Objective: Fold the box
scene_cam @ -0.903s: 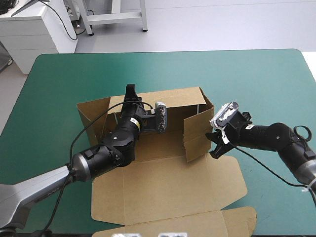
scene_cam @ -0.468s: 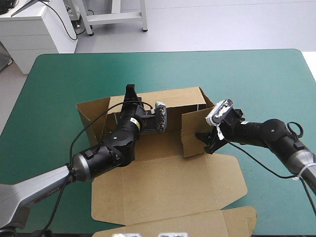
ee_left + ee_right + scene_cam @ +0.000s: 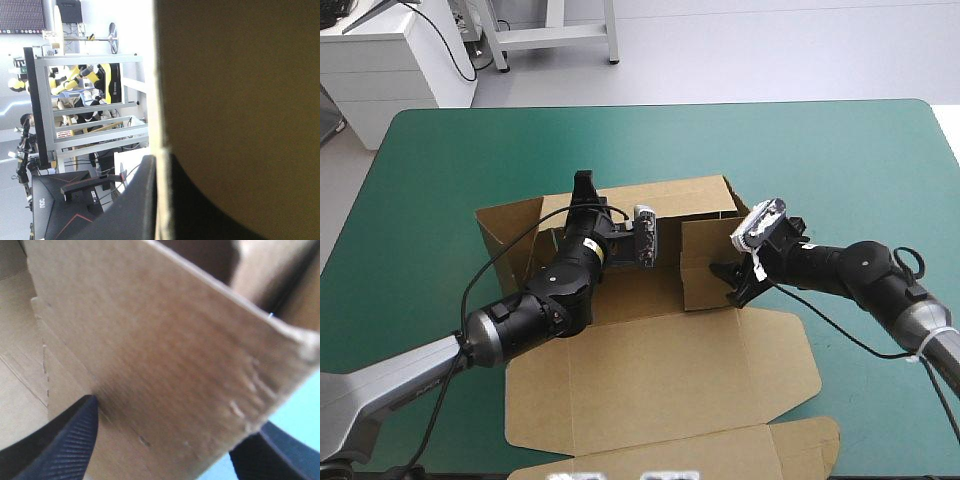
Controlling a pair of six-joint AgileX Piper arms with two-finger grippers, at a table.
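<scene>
Teal-green worktop (image 3: 840,150) carries your box (image 3: 660,380) at its middle: a cut sheet of brown board, only partly stood up. The far wall (image 3: 670,195) is upright. The left flap (image 3: 505,235) splays out toward the left edge. The lid (image 3: 620,400) lies flat on the near side, and its tuck strip (image 3: 720,455) reaches almost to the near edge.

The right side flap (image 3: 705,265) stands upright, turned in toward the box's middle. Your right claw (image 3: 725,280) sits against that flap's outer face, well above the worktop. Its black fingers are spread wide apart, and in the right wrist view the flap spans from one to the other.

Your left claw (image 3: 585,190) is clamped on the top edge of the far wall, near the wall's left end. The left wrist view shows one finger on each side of the board.

The left arm (image 3: 535,310) comes in from the near left and lies across the box floor, so the left part of the floor and of the far wall is hidden from you. Ahead of the right claw the flap blocks any sight of the inside.
</scene>
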